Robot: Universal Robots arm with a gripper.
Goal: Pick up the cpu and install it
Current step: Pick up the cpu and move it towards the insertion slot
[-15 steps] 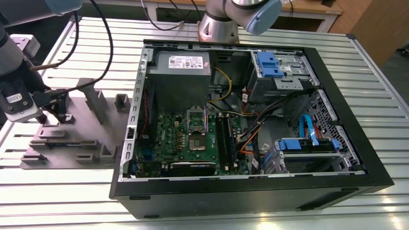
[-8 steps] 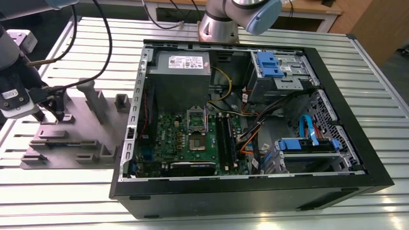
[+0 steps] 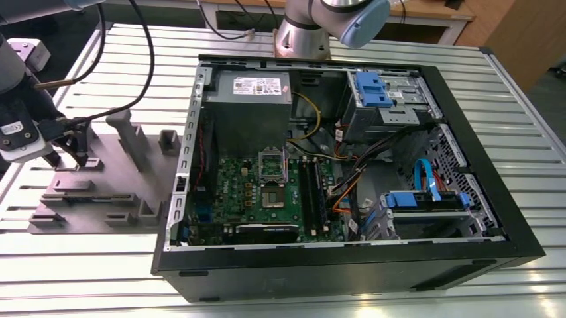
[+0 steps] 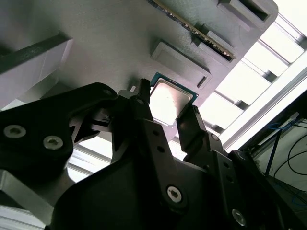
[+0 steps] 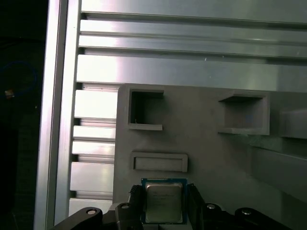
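Exterior view: the gripper (image 3: 69, 159) is low over the grey fixture plate (image 3: 106, 199), at the plate's edge farthest from the open computer case (image 3: 354, 278). The case lies just beside the plate, on the exterior view's right of it, with the green motherboard (image 3: 256, 199) lying flat inside. Plate and case both rest on the slatted metal table (image 3: 89, 265). I cannot make out the cpu from here.

Second wrist view: the cpu (image 4: 170, 96) sits between the two black fingers (image 4: 144, 110), metal top facing the camera and green rim showing. The fingers press on two opposite edges and I see no gap on either side, so I log the cpu as pinched. The fixture plate is right behind the cpu. I cannot tell whether the cpu rests on the plate or is clear of it.

First wrist view: same grip. The cpu (image 5: 163, 201) is square to the fixture plate (image 5: 206, 158), just beside a shallow rectangular recess (image 5: 159, 162) in it. Two deeper square pockets (image 5: 146, 111) lie beyond that recess, towards the plate's edge.
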